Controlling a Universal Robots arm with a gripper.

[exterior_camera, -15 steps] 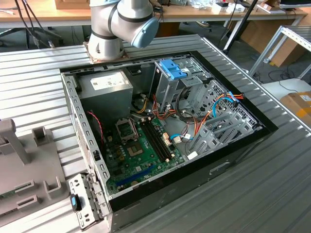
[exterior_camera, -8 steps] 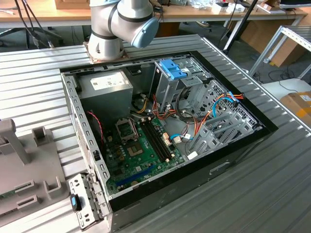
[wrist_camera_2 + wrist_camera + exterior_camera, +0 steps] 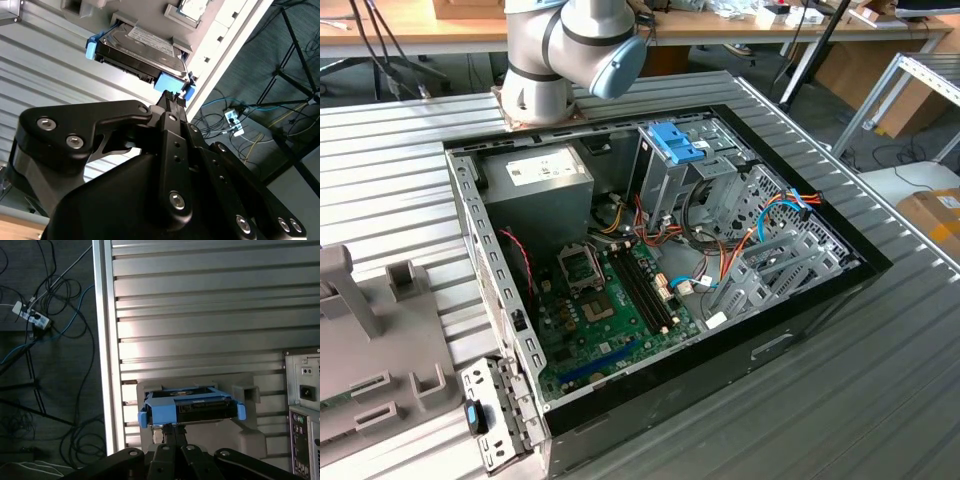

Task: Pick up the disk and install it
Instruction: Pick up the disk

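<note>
Ribbed metal tabletop point(image 3: 880, 400) carries the holder, the case and the arm. At the exterior view's left stands a grey holder point(image 3: 380, 350). Beside it, toward the exterior view's right, the black computer case point(image 3: 800, 330) lies with its open side up. Inside the case, from left to right, you find the grey power supply point(image 3: 535, 175) in the far corner, the green motherboard point(image 3: 610, 320) on the bottom, the metal drive cage point(image 3: 665, 190) with a light-blue tab point(image 3: 675, 140) on top, and orange and red cables point(image 3: 780, 205) near the right wall. The arm point(image 3: 565, 50) rises behind the case.

In both wrist views the disk point(image 3: 150, 42) stands upright in a recess of the grey holder, its label face showing only in the second, directly ahead of the gripper point(image 3: 173, 99). The fingers point(image 3: 169, 120) are pressed together, and you can see no gap between them. Their tips are just at the blue end of the frame that is closest to the gripper. Whether they touch it, you cannot tell. In the first wrist view the rear panel point(image 3: 304, 415) of the case stands to one side of the gripper, apart from the holder. To the other side, past the table edge, a power strip point(image 3: 32, 315) and loose wires point(image 3: 75, 390) lie on the floor.
</note>
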